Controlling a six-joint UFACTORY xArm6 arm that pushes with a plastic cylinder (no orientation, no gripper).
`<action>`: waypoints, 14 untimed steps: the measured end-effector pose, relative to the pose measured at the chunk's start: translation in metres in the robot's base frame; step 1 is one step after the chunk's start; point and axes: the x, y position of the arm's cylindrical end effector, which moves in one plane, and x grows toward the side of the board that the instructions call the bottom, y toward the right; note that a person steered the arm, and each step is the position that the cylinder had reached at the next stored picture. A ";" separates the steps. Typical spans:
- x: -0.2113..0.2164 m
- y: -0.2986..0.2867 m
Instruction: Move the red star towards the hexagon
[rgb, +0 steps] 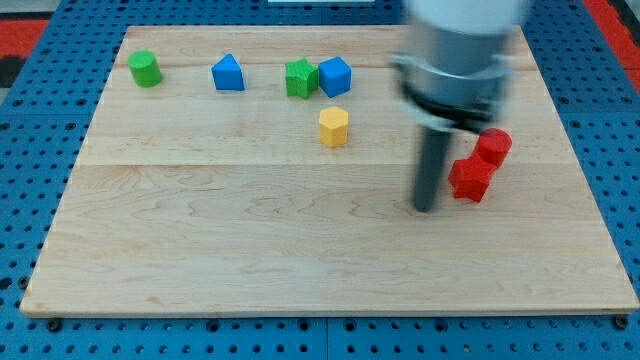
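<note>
Nearest the view's bottom edge: bare wooden board (250, 260), pale, clean, resting on blue pegboard (30, 150). Rod's lower end, my tip (426, 208), down on the wood just left of the red star (470, 179); no jaws to open, nothing held, contact with the star unclear. Red star at the view's right, touching or nearly touching a red cylinder (493, 146) above it. Yellow hexagon (334, 127) well apart toward the upper left. Judged barely begun: tip on the hexagon side, still to get round behind. Also a green star (300, 78), blue cube (335, 76), blue house-shaped block (228, 73), green cylinder (145, 69).
</note>
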 end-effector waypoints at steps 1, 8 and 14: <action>-0.003 0.092; -0.117 -0.236; -0.148 -0.167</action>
